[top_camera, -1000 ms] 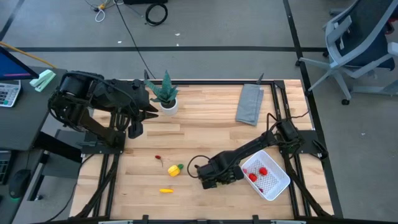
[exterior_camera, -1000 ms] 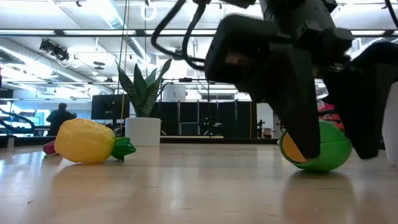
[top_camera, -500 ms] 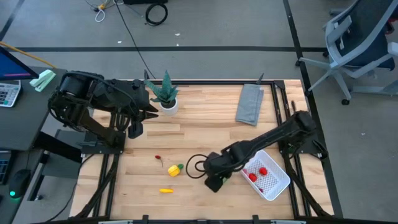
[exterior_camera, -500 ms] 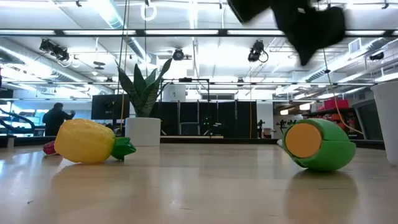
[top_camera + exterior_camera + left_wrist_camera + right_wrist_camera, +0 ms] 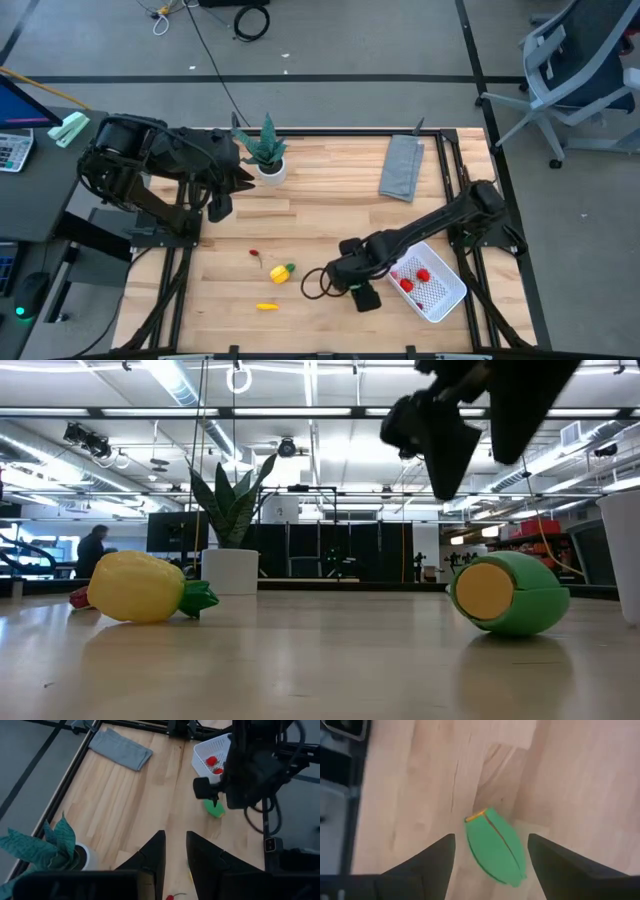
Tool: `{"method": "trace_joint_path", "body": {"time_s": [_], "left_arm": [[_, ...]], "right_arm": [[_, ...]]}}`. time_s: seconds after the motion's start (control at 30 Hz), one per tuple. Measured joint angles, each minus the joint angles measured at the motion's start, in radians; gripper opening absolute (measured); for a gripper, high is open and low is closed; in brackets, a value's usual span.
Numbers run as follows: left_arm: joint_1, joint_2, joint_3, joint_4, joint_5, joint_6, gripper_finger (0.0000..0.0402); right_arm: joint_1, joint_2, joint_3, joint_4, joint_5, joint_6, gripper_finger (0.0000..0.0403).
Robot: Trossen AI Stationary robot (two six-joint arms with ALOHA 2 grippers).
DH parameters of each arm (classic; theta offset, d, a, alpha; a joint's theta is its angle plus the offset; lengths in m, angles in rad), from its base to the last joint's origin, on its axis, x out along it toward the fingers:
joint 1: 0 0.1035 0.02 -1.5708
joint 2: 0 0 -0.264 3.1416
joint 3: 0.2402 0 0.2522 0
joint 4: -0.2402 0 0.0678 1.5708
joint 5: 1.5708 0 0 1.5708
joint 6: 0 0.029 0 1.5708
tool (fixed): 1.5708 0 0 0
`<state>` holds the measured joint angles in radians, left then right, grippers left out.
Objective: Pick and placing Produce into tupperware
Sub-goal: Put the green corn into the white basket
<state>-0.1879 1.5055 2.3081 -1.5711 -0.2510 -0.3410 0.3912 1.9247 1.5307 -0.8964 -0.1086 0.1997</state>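
The green oblong point(image 5: 505, 593) with an orange cut face lies on its side on the table, untouched; it also shows in the right wrist view point(image 5: 495, 845) and the left wrist view point(image 5: 215, 809). My right gripper point(image 5: 475, 455) hangs open above it, clear of it, and covers it in the high view point(image 5: 362, 296). The white tupperware point(image 5: 455, 290) beside it holds two red pieces point(image 5: 405, 284). A yellow piece with a green end point(image 5: 282, 272), a thin yellow-orange one point(image 5: 267, 306) and a tiny red piece point(image 5: 254, 253) lie on the wood. My left gripper point(image 5: 218, 205) waits at the far left with a narrow gap.
A potted plant point(image 5: 266, 155) in a white pot stands by the far edge, close to the left arm. A folded grey cloth point(image 5: 402, 167) lies at the far right. Bare wood stretches between the cloth, the plant and the produce.
My right gripper has risen from the table, where its fingers stood on either side of the green oblong, and has shifted a little toward the far side. The green oblong has stayed on the table where it was.
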Motion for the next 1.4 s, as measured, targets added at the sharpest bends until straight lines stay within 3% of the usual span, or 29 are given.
{"method": "trace_joint_path", "body": {"time_s": [0.3, 0.87, 1.4], "left_arm": [[0.000, 0.000, 0.000, 0.000, 0.000, -0.097, 0.0076], [0.000, 0.000, 0.000, 0.000, 0.000, -0.226, 0.0072], [0.001, 0.001, 0.000, 0.000, 0.000, -0.223, 0.0068]], "right_arm": [[-0.003, 0.075, 0.000, -0.028, 0.002, -0.065, 0.0260], [0.011, 0.079, 0.000, -0.048, -0.018, -0.124, 0.0264], [0.033, 0.080, -0.028, -0.035, -0.020, -0.149, 0.0317]]}}
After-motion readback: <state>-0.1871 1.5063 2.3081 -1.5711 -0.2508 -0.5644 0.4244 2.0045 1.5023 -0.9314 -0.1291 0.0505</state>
